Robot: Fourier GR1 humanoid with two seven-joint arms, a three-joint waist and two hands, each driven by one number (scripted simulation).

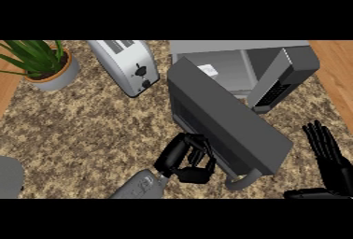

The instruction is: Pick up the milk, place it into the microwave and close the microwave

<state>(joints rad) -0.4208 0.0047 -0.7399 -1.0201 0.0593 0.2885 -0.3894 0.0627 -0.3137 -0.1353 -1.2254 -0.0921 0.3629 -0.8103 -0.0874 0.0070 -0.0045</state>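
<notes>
- Worktop (89,121): a speckled brown stone surface seen steeply from above, with a strip of wood showing at the far right edge.
- Microwave (289,70): a grey box at the upper right of the worktop, its cavity open toward the viewer and its keypad panel on the right side.
- Microwave door (224,126): a dark slab swung out to a partly open position, running diagonally from the cavity's left edge toward the lower right; a curved grey handle (243,181) sits at its near end.
- Milk (209,71): a small white carton standing inside the cavity, partly hidden behind the door's upper edge.
- Left robot hand (185,161): black, on a grey forearm entering from the lower edge; its fingers are curled against the outer face of the door, near the handle end, and grip no object.
- Right robot hand (329,156): at the right edge, open, fingers straight and pointing up, apart from the door and the microwave.
- Toaster (127,65): silver, lying left of the microwave.
- Potted plant (45,63): green leaves in a pale pot, upper left corner.
</notes>
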